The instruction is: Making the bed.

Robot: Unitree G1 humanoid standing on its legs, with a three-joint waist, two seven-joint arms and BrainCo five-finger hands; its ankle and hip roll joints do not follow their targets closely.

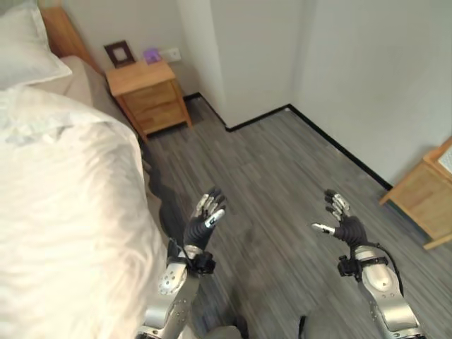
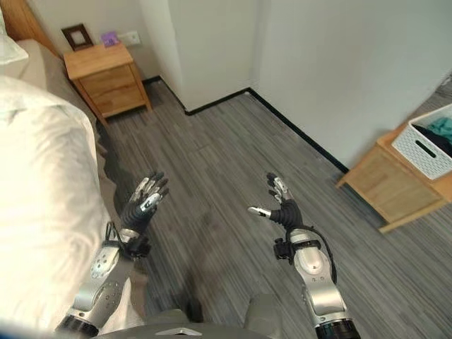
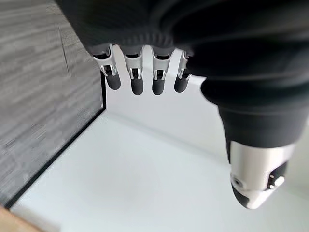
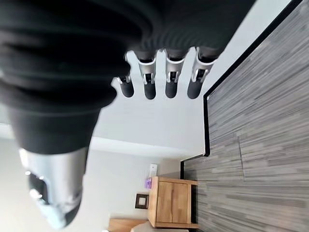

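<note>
The bed is standing along the robot's left side and is carrying a rumpled white duvet that is draping over the near edge of the mattress. A white pillow is lying at the head end, against a brown wooden headboard.

The left hand is hovering over the grey wood-plank floor, just beside the hanging edge of the duvet and not touching it. Its fingers are pointing away from the robot, spread and relaxed, and are gripping nothing. In the left wrist view, the fingers are lying straight in a row.

The right hand is hovering over the floor, well apart from the bed. Its fingers are extended and its thumb is sticking out to the side; the hand is holding nothing. The right wrist view is showing the same straight row of fingers.

A light wooden nightstand with drawers is standing beside the head of the bed, and is carrying a dark picture frame and a small purple object. At the robot's right, a low wooden desk is carrying a white slotted basket with teal cloth inside.
</note>
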